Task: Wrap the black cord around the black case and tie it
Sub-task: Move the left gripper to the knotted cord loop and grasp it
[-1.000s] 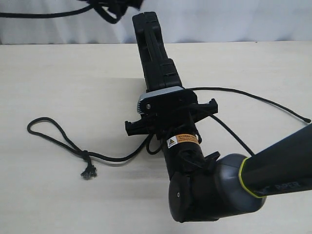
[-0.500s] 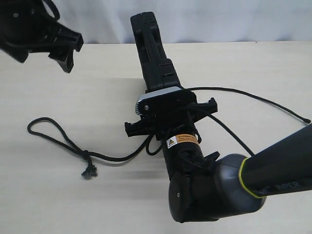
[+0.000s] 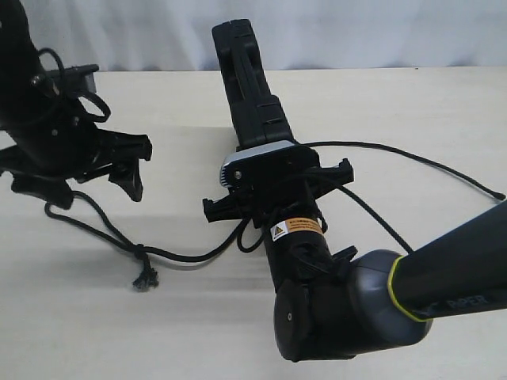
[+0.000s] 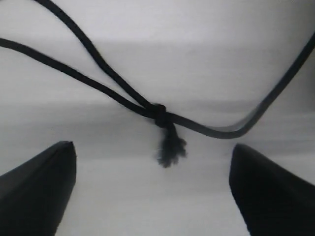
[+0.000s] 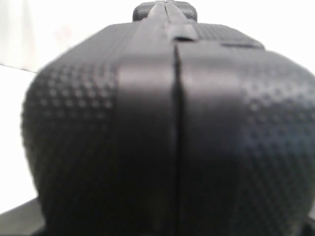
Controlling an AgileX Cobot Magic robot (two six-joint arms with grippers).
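The black case (image 3: 249, 87) is held in the air above the table's middle, its near end clamped in my right gripper (image 3: 257, 158). In the right wrist view the black case (image 5: 172, 123) fills the picture and hides the fingers. The black cord (image 3: 190, 255) runs from a loop at the left, through a knot (image 3: 140, 253) and frayed tuft (image 3: 145, 279), under the right gripper to a plain tip (image 3: 499, 195). My left gripper (image 3: 83, 186) hangs open over the loop. In its wrist view the left gripper (image 4: 151, 145) is above the cord's knot (image 4: 160, 114), holding nothing.
The pale table (image 3: 412, 111) ends at a white curtain (image 3: 356, 32) behind it. My right arm's thick elbow (image 3: 341, 317) fills the near middle. The left arm's own cables (image 3: 71, 103) hang around its wrist.
My left arm has come down from the upper left corner to just above the cord's loop, jaws still open. The right gripper, the case and the cord have not moved.
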